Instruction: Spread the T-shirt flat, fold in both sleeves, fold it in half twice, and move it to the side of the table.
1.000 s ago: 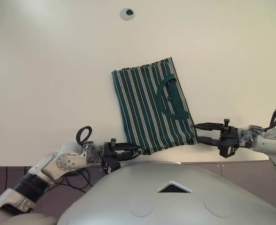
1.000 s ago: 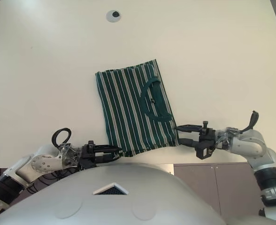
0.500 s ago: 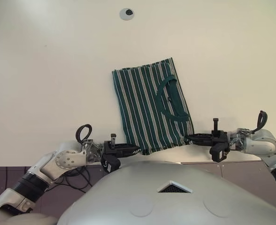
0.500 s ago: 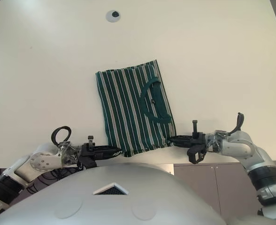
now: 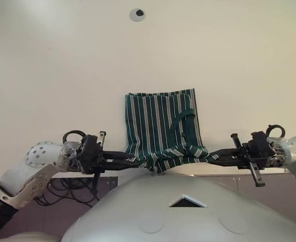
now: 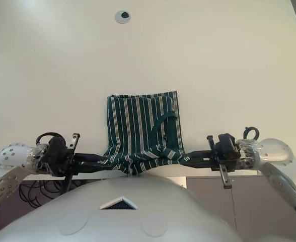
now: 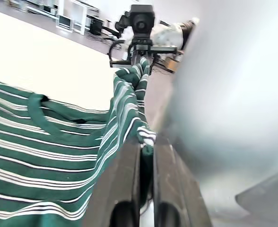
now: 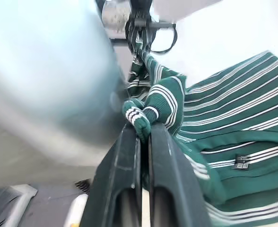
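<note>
A green T-shirt [image 5: 160,121] with white stripes lies folded on the white table [image 5: 62,75], its near edge lifted off the surface. My left gripper [image 5: 134,160] is shut on the near left corner of that edge. My right gripper [image 5: 204,155] is shut on the near right corner. The lifted hem sags in a bunched band between the two grippers. In the left wrist view the fingers [image 7: 125,184] pinch the striped cloth [image 7: 58,142], and the right gripper [image 7: 141,49] shows beyond. In the right wrist view the fingers [image 8: 129,156] clamp a bunched striped corner [image 8: 143,113].
A small round grey fitting [image 5: 136,14] sits in the table far behind the shirt. Bare tabletop lies to the left, right and far side of the shirt. The table's near edge runs just under the grippers, with cables [image 5: 62,186] hanging below at the left.
Both grippers closed on the shirt's near corners and raised the near edge. The shirt's near part is now bunched and lifted, and the cloth looks squared to the table.
</note>
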Robot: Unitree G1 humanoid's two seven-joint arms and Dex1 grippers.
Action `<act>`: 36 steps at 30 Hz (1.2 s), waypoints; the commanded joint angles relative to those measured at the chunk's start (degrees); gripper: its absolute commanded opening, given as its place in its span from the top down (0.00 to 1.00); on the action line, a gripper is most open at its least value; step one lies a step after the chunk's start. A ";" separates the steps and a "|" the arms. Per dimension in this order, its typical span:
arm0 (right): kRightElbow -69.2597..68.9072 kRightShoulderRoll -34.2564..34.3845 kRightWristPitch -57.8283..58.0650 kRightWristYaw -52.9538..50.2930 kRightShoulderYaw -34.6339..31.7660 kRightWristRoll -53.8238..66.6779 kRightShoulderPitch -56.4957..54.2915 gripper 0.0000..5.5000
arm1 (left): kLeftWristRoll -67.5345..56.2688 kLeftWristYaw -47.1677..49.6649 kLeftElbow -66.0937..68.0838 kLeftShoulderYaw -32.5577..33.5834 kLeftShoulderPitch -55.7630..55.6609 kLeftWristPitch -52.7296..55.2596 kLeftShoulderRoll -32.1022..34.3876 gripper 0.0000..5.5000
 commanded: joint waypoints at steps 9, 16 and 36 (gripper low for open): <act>19.34 22.25 11.19 -15.02 -1.49 -16.82 -21.63 1.00 | 18.72 8.58 32.79 6.19 -25.95 3.56 -25.34 0.99; 28.00 29.30 15.19 -17.64 -2.33 -23.95 -27.47 1.00 | 27.29 9.33 42.34 6.73 -31.91 6.06 -30.19 0.99; 33.94 53.33 -21.36 -32.89 9.84 -58.90 -28.17 0.57 | 11.95 33.80 52.68 39.85 -43.81 8.98 -55.01 0.65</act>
